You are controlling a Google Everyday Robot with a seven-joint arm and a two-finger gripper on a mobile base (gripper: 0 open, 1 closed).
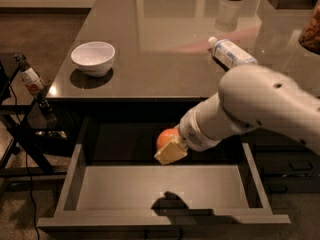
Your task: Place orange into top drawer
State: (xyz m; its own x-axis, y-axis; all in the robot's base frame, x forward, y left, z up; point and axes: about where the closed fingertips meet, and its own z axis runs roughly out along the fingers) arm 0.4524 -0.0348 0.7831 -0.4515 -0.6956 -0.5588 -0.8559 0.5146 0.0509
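Note:
The orange (165,137) is small, round and bright orange. My gripper (170,148) is shut on it and holds it in the air above the open top drawer (125,189), over the drawer's back half. The yellowish fingertips (172,153) cover the orange's lower right side. The drawer is wide, shallow and grey, pulled out from under the table edge, and its flat bottom holds nothing but my arm's shadow. My white arm (260,104) reaches in from the right.
A white bowl (93,58) stands on the dark table top (150,44) at the left. A plastic bottle (231,53) lies on its side at the right. A small bottle (31,79) stands on a black stand left of the drawer. Darker drawer fronts (290,169) are at the right.

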